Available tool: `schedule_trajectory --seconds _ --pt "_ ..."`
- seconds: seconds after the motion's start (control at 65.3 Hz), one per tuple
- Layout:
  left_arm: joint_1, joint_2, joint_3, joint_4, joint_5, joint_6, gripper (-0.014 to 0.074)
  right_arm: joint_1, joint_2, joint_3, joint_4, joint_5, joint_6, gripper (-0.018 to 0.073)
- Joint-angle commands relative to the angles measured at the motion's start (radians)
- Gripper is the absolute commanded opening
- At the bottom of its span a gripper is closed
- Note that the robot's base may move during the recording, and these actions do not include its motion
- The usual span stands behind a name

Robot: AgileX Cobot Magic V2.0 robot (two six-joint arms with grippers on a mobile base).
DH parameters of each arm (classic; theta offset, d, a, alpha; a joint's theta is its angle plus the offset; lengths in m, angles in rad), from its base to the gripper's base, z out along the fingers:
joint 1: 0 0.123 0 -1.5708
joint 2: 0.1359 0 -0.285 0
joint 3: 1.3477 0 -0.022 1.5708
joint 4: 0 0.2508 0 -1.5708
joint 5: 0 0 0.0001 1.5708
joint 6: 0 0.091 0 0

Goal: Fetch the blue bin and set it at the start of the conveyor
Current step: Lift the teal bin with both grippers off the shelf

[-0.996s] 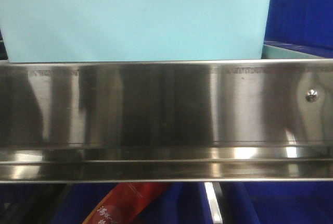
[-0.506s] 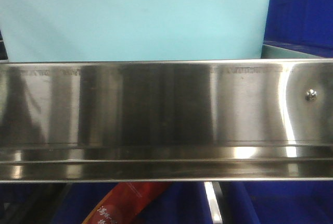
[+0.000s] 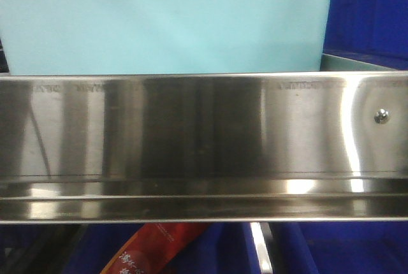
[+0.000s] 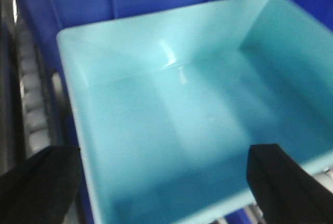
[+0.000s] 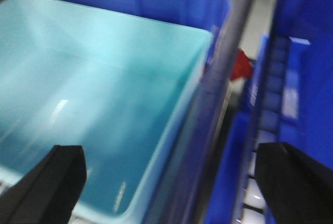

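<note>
The blue bin (image 3: pixel 166 28) is a pale aqua tub standing behind a steel rail in the front view. From above, the blue bin (image 4: pixel 177 114) is empty, and my left gripper (image 4: pixel 164 182) hangs open over its near part, one finger outside the left wall, the other over the inside. In the right wrist view the blue bin (image 5: pixel 88 94) fills the left; my right gripper (image 5: pixel 164 182) is open, straddling its right rim and a steel bar. The conveyor start is out of view.
A shiny stainless steel rail (image 3: pixel 204 146) spans the front view below the bin. Dark blue bins (image 3: pixel 370 13) stand behind and to the right, with more dark blue bins (image 5: pixel 291 104) beside the steel bar (image 5: pixel 218 78). A red packet (image 3: pixel 153 252) lies below the rail.
Reflections on the steel rail have shifted; the bin has stayed where it was in the front view.
</note>
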Motion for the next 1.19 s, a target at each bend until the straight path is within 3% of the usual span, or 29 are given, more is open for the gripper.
schedule_trajectory --seconds 0.0,0.107,0.245,0.643,0.751,0.827,0.873,0.935,1.011,1.042,1.18 --pt "0.025 0.093 -0.107 0.056 0.098 -0.045 0.0547 0.003 0.092 -0.119 -0.078 0.117 0.081 0.0559" --pt "0.065 0.189 -0.188 0.062 0.160 -0.049 0.0547 0.003 0.194 -0.219 -0.087 0.204 0.083 0.0559" --pt "0.107 0.269 -0.204 0.032 0.149 -0.051 0.0547 0.003 0.300 -0.276 -0.078 0.219 0.083 0.0559" --pt "0.111 0.426 -0.204 0.031 0.153 -0.051 0.0547 0.003 0.480 -0.280 -0.053 0.168 0.085 0.0553" --pt "0.111 0.433 -0.204 0.031 0.160 -0.051 0.0534 0.003 0.491 -0.280 -0.053 0.168 0.085 0.0449" --pt "0.111 0.433 -0.204 0.031 0.160 -0.051 0.0460 0.003 0.491 -0.280 -0.053 0.168 0.085 0.0299" --pt "0.111 0.433 -0.204 0.031 0.160 -0.051 0.0339 0.003 0.491 -0.282 -0.053 0.168 0.085 0.0144" --pt "0.111 0.433 -0.204 0.033 0.157 -0.051 0.0200 0.003 0.491 -0.282 -0.053 0.168 0.085 0.0006" --pt "0.111 0.433 -0.204 0.033 0.157 -0.051 -0.0039 0.003 0.491 -0.282 -0.053 0.170 0.085 -0.0169" --pt "0.111 0.433 -0.204 0.033 0.157 -0.051 -0.0109 0.003 0.491 -0.282 -0.053 0.170 0.087 -0.0163" --pt "0.111 0.431 -0.204 0.033 0.157 -0.051 -0.0111 0.003 0.491 -0.282 -0.053 0.172 0.087 -0.0152"
